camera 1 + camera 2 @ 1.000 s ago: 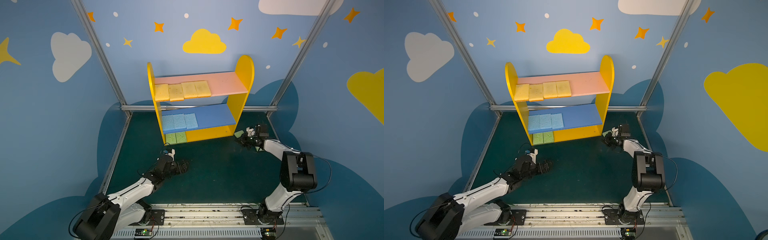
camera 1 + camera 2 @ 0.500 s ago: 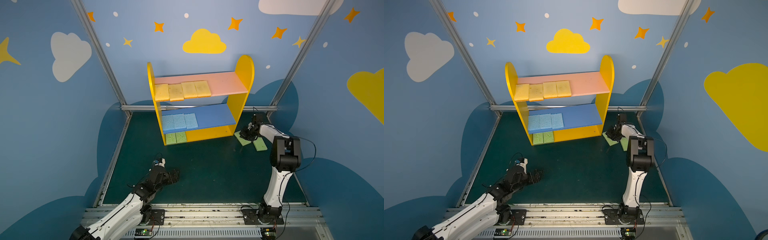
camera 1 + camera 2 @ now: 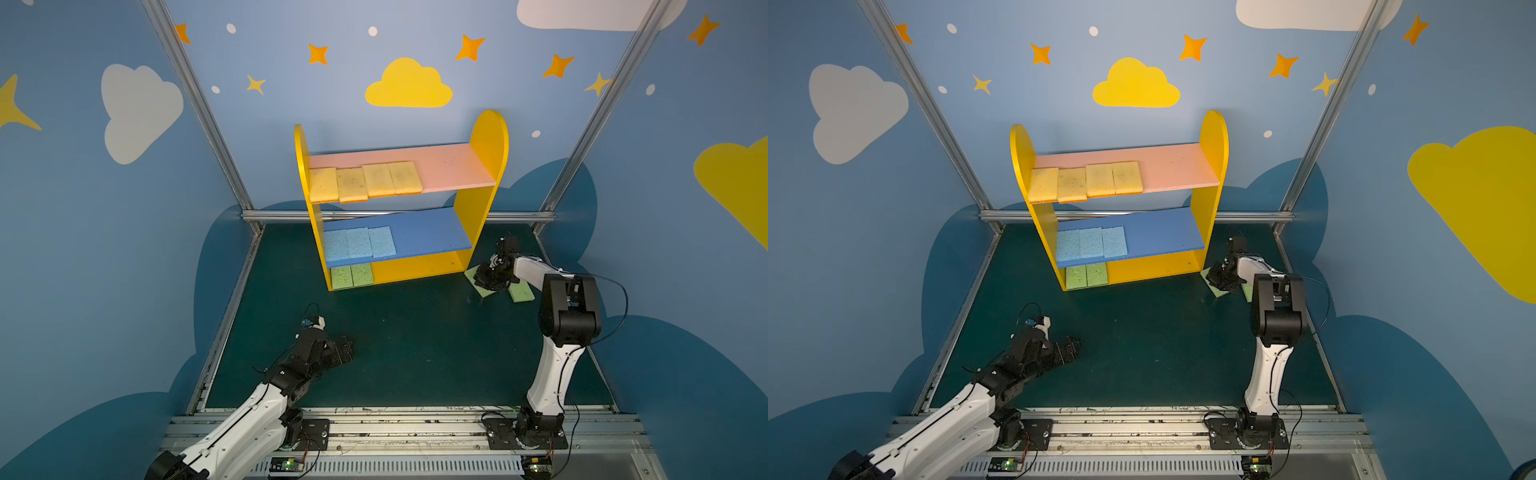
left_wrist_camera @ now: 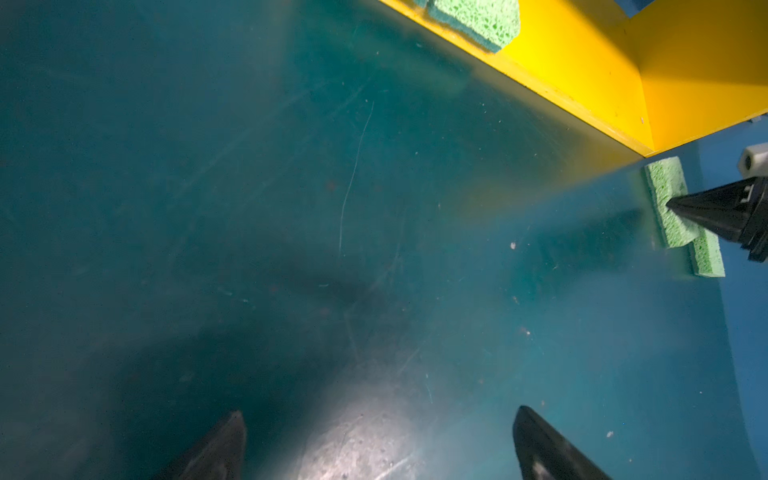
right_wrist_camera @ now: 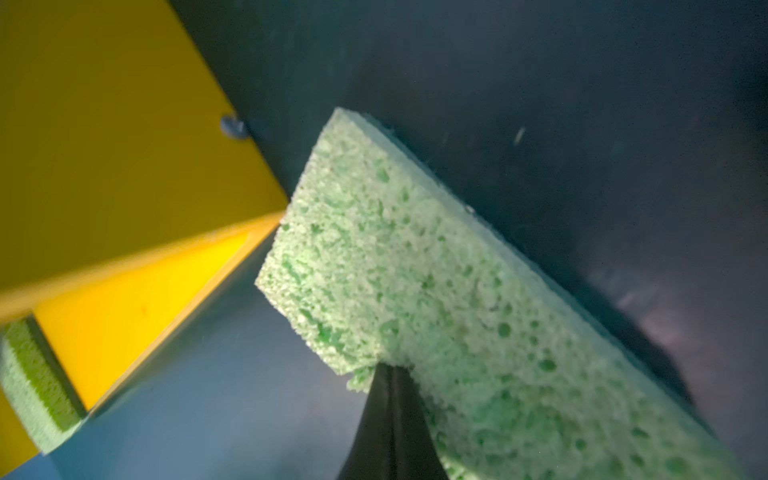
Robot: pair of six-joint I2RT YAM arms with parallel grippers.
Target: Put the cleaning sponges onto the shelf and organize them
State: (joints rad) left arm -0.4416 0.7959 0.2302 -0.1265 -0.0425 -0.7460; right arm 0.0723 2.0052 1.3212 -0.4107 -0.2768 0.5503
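The shelf (image 3: 488, 166) stands at the back with several yellow sponges (image 3: 365, 183) on its pink board. Three light blue sponges (image 3: 359, 243) lie on the blue board and two green ones (image 3: 351, 276) on the base. Two more green sponges lie on the floor beside the shelf's right end, with a gap between them. My right gripper (image 3: 484, 282) is shut, its tips pressed against the edge of the nearer green sponge (image 5: 415, 270); nothing shows between its fingers. My left gripper (image 3: 347, 347) hangs open over bare floor at the front left, holding nothing.
Dark green floor mat (image 3: 415, 332) runs between the arms and the shelf. Metal frame posts (image 3: 199, 108) and blue walls close in the cell. The right halves of the pink and blue boards are bare.
My left arm pulled back from mid-floor toward the front. My right gripper dropped from above the floor sponges down onto the nearer one.
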